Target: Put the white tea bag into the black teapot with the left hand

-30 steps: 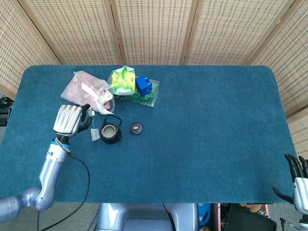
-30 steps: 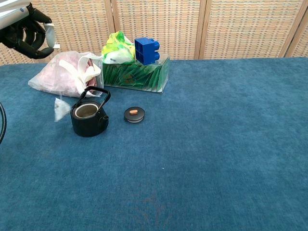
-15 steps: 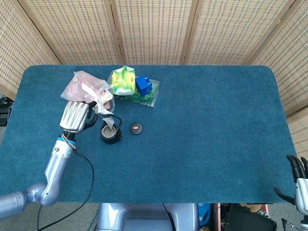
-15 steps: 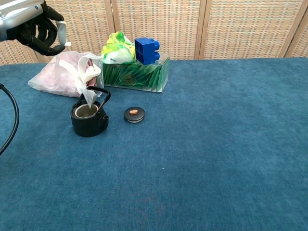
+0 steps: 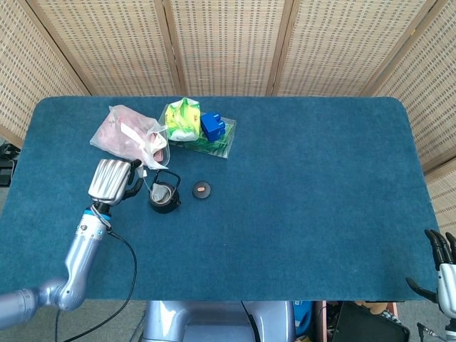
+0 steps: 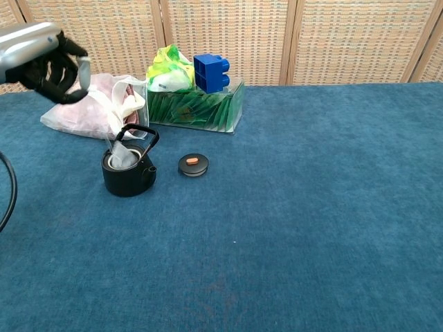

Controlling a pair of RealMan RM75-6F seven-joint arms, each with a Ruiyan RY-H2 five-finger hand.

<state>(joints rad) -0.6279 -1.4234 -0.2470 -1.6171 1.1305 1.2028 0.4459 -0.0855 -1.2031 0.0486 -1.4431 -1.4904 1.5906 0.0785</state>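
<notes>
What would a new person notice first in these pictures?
Probably the left robot hand raised at the far left, dangling the white tea bag by its string into the open black teapot. Next, the bright blue block and green packet on the box behind.

Worktop (image 6: 311, 207): blue napped cloth, matt. Black teapot (image 6: 128, 176): matt, dull sheen. White tea bag (image 6: 123, 158): thin paper-like mesh. Left hand (image 6: 48, 62): brushed silver metal back, black fingers. Block (image 6: 211, 72): glossy blue plastic.
</notes>
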